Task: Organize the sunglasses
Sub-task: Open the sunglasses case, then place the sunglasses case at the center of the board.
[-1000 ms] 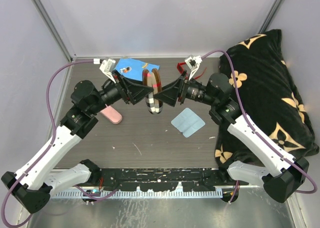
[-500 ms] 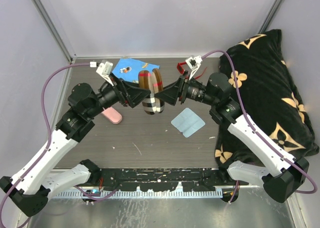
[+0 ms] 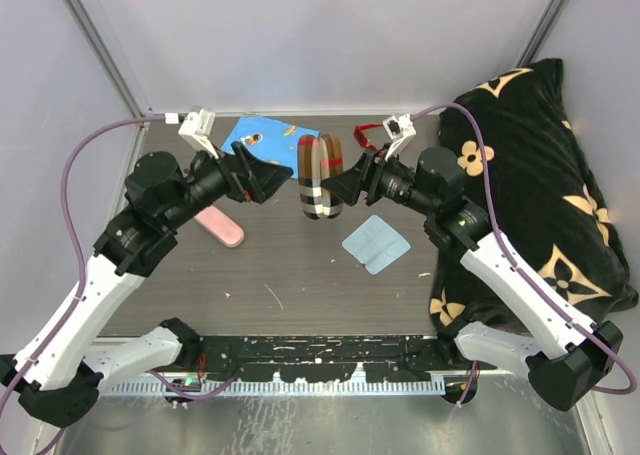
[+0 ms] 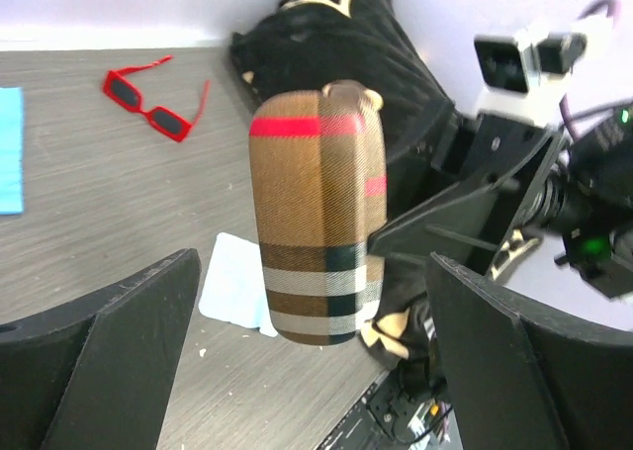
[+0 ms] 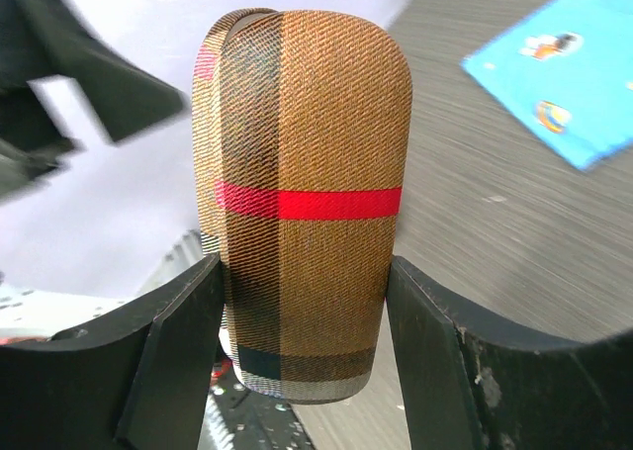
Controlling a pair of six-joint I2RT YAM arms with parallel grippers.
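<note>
Red sunglasses lie loose while the right gripper clamps the plaid case, which the wide-spread left gripper has just let go of and is backing away from.

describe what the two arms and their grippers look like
Both arms match: the left arm and right arm have white links between black joints and black bases. A purple cable loops along each. The left gripper and right gripper have wedge-shaped black fingers, with a white camera block at each wrist.
</note>
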